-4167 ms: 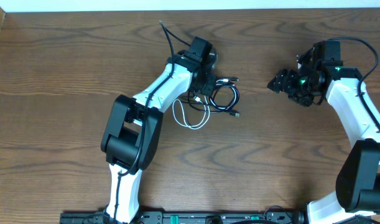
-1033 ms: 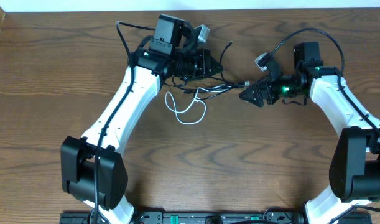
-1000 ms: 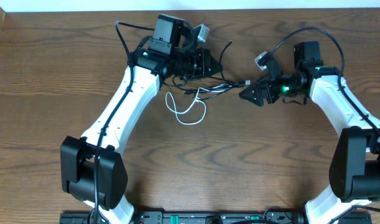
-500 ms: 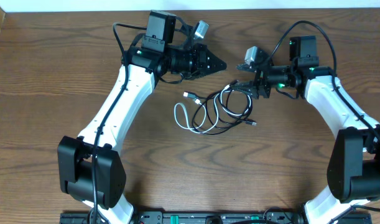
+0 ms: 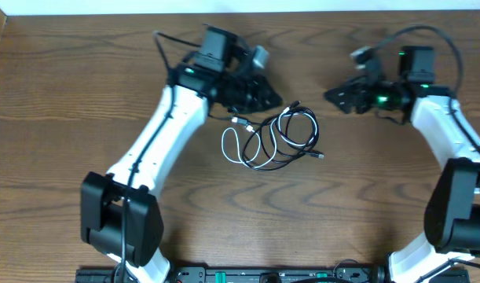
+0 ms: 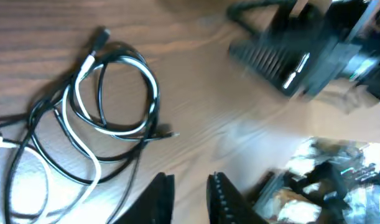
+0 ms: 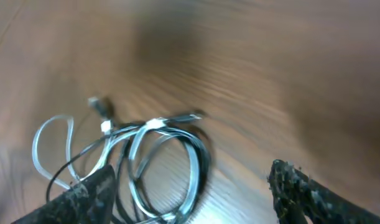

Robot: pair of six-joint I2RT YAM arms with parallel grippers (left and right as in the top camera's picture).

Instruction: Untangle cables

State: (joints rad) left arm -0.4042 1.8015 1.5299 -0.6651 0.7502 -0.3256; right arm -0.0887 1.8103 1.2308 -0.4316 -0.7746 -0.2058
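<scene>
Overhead, I see the cables (image 5: 263,145) tangled near the middle of the desk (image 5: 59,118), with the left gripper (image 5: 269,98) and right gripper (image 5: 335,97) nearer the far edge. Left wrist: fingers narrowly parted, holding nothing. Right wrist: fingers spread wide above the cables.

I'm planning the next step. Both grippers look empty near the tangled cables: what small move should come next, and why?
Probably lower the left gripper onto the loop of the white cable, which juts out clear of the black cable on that side; the right gripper is also open, empty.
</scene>
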